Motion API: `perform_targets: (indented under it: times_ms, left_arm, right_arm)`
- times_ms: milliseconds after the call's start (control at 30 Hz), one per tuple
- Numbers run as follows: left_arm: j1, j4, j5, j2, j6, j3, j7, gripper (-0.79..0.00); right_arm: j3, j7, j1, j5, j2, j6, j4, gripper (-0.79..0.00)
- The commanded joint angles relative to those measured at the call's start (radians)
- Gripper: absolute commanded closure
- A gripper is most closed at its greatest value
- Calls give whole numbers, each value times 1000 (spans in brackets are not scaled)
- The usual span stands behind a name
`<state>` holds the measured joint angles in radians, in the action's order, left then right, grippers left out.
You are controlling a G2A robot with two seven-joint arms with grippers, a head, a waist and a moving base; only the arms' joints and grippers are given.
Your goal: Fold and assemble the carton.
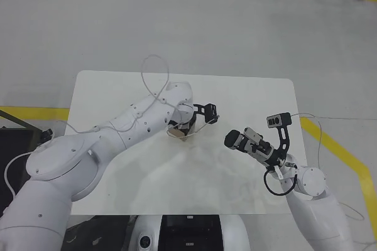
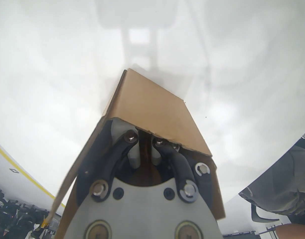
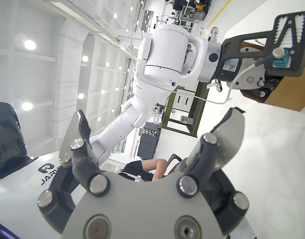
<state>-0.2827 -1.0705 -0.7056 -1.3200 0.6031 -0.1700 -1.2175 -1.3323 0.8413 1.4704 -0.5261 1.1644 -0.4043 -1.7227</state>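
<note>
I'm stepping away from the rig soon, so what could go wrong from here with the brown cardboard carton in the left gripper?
The left gripper pinches one thin panel of the brown cardboard carton, whose edge looks ragged; it might tear or slip. The open right gripper is apart from it, so folding could skew the carton.

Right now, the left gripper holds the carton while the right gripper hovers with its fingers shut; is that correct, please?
Not quite: the right gripper has open fingers, as the right wrist view shows; the left gripper does hold the carton.
</note>
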Motion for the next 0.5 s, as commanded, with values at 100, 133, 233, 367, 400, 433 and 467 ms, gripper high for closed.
perform_targets:
  times_ms: [100,133,233,367,400,433,467]
  left_arm:
    - [12,-32,7,20,-25,0,-25,0]
    - [14,-39,9,25,-29,0,-29,0]
    - [21,-55,14,38,-41,0,-41,0]
    - [20,-50,21,49,-36,0,-35,0]
    - [17,-43,24,49,-32,0,-31,0]
    - [14,-38,24,48,-26,0,-26,0]
    - [12,-33,24,47,-20,0,-20,0]
  right_arm:
    - [0,0,0,0,0,0,0,-785]
    - [0,0,0,0,0,0,0,-785]
    - [0,0,0,0,0,0,0,-785]
    - [0,0,0,0,0,0,0,-785]
    - [0,0,0,0,0,0,0,-785]
    - [0,0,0,0,0,0,0,-785]
    - [0,0,0,0,0,0,0,-785]
